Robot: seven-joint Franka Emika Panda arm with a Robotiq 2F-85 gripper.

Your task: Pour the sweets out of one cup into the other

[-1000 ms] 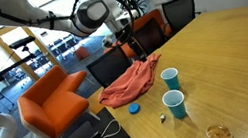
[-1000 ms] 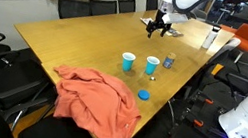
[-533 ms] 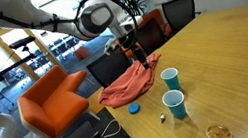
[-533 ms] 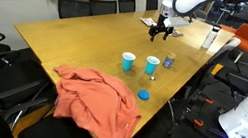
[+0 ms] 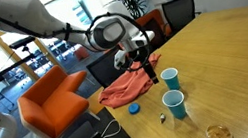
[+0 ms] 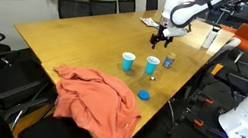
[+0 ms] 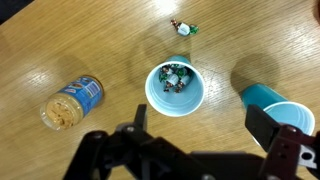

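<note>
Seen from my wrist, the camera looks straight down, close over the cups (image 7: pixel 175 87), with my fingers (image 7: pixel 262 128) along its lower edge. Both exterior views stand farther back, facing in from different ends of the table (image 5: pixel 233 51), sharing cups and cloth (image 6: pixel 94 97).

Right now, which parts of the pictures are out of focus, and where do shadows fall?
Wrist view: the gripper is dark and out of focus along the bottom, the cup with sweets is sharp, and the other cup throws a soft shadow on the table. In an exterior view, the arm looks slightly blurred.
</note>
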